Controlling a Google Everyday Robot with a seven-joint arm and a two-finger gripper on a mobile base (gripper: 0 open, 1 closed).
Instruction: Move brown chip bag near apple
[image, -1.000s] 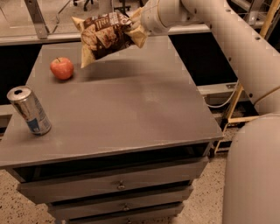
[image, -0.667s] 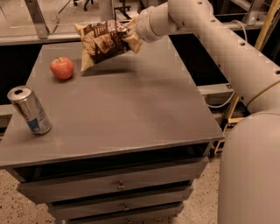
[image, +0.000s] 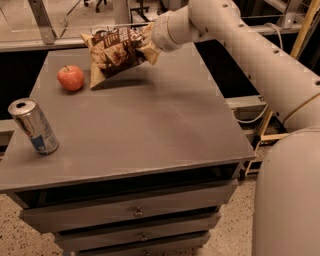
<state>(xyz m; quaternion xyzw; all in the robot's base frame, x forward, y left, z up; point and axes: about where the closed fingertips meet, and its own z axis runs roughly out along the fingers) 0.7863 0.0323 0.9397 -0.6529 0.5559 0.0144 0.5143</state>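
Note:
The brown chip bag (image: 114, 54) hangs tilted over the far left part of the grey table (image: 150, 125). Its lower left corner is at or just above the tabletop. My gripper (image: 149, 46) is shut on the bag's right end, at the back of the table. The red apple (image: 70, 77) sits on the table just left of the bag's lower corner, a small gap apart.
A silver and blue can (image: 33, 126) stands upright near the table's left front edge. The table has drawers (image: 135, 212) below its front. My arm (image: 250, 55) reaches in from the right over the table's back right corner.
My arm has carried the chip bag left and down, closer to the apple and the tabletop. The apple and the can have not moved.

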